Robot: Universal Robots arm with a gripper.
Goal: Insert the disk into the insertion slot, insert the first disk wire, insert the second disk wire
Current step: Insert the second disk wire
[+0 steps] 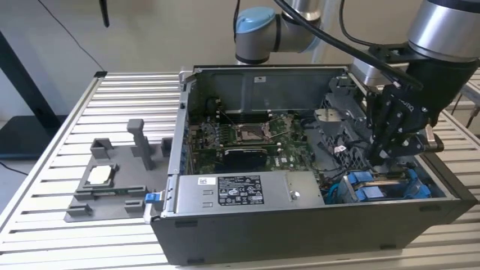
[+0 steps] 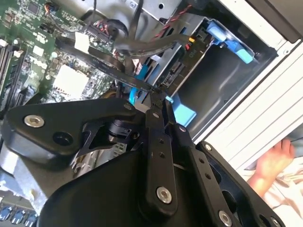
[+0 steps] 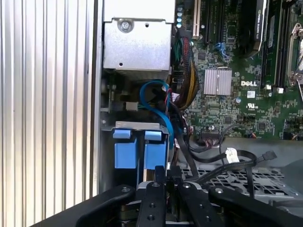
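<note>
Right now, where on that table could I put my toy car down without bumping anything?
Bare slats of the table between the grey fixture tray and the far edge are free, also the strip at the exterior view's left. Inside the computer case it is crowded: cables, and the end effector pinching a black wire by the insertion slot.

A worktable (image 1: 53, 163) topped with ribbed, pale metal slats spans the exterior view, and a grey moulded fixture (image 1: 112, 188) with upright posts lies on it toward that view's left. Behind stands a plain cream wall (image 1: 165, 28), evenly lit, with a thin black cable (image 1: 75, 40) slanting across it. At the far left a dark slanted post (image 1: 22, 79) meets a black base (image 1: 22, 140) low beside the table
</note>
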